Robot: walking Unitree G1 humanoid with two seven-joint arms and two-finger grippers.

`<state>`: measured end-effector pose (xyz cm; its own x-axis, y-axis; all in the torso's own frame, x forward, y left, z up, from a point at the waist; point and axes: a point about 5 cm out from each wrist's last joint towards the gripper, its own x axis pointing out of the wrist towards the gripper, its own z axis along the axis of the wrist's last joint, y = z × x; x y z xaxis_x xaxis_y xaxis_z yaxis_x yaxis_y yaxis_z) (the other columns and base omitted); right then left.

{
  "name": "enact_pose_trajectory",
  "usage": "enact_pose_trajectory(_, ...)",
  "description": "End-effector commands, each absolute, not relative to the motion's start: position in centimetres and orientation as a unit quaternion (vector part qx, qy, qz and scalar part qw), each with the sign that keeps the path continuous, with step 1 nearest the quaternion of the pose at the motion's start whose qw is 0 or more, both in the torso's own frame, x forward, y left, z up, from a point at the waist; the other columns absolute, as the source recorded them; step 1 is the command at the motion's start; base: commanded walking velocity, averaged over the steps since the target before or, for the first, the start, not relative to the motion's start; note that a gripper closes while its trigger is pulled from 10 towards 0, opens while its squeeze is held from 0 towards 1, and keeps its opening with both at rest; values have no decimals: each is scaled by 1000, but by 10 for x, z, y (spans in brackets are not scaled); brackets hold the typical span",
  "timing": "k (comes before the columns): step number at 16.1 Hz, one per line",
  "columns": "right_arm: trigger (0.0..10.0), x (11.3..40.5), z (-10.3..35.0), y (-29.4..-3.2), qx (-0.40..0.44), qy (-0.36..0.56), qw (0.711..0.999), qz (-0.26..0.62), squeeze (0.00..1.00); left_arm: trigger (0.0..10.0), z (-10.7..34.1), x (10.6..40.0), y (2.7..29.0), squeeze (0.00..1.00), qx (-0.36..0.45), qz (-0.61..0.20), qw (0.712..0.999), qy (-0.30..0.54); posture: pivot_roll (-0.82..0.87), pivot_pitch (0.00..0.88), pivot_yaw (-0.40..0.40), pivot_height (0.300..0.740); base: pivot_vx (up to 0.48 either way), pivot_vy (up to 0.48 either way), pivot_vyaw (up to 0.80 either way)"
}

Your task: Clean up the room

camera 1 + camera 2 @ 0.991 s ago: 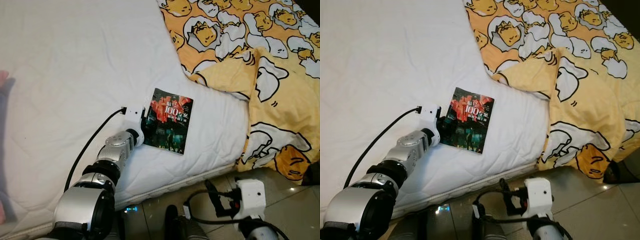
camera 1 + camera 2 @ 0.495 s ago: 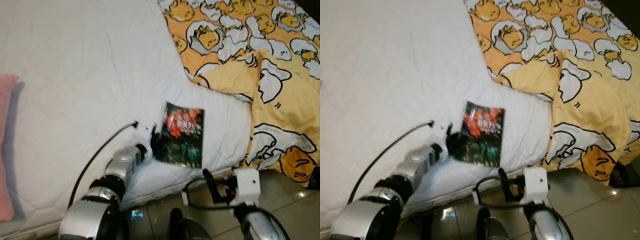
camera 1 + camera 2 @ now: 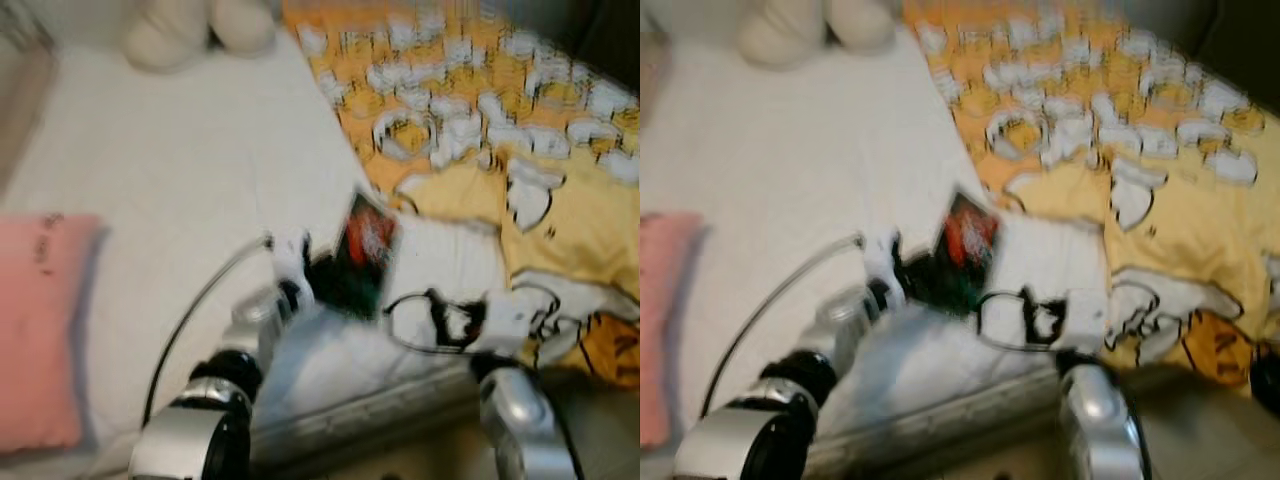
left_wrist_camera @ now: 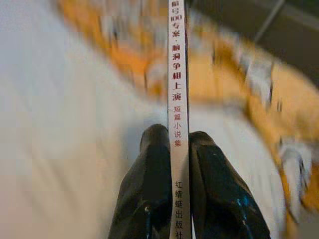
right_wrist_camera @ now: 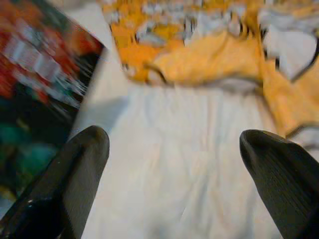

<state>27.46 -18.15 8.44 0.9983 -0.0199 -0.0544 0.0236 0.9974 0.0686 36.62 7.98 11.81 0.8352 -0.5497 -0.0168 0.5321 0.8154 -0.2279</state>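
Note:
A thin book [image 3: 366, 255] with a dark red-and-green cover is held tilted up above the white mattress [image 3: 170, 190]. My left gripper [image 3: 318, 268] is shut on it; in the left wrist view its two black fingers [image 4: 155, 164] pinch the white spine [image 4: 177, 99]. My right gripper [image 5: 169, 164] is open, with the fingers [image 5: 79, 164] spread wide over the white sheet beside the book's cover [image 5: 35, 94]. In the eye views the right arm [image 3: 480, 320] reaches in near the bed's edge, just right of the book. The eye views are blurred.
A yellow quilt [image 3: 520, 170] with a cartoon print covers the right side of the bed. A pink cushion [image 3: 40, 330] lies at the left. Pale soft toys [image 3: 195, 30] sit at the head of the bed. Tiled floor runs below the mattress edge.
The camera has tilted up, bringing the cushion and toys into view. The left gripper has lifted the book off the mattress onto its edge. The right arm has risen towards the bed.

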Motion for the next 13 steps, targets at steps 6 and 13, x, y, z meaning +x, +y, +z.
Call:
enact_pose_trajectory(6,10000,298,84,-177,44,15,999,6,0,10000,138,356,122,0,-3,-153,986,-68,78,0,13,740,0,0,109)
enact_pose_trajectory(13,10000,300,77,-177,39,21,999,18,0,10000,131,343,132,0,45,-65,995,-64,88,0,0,740,0,0,570)
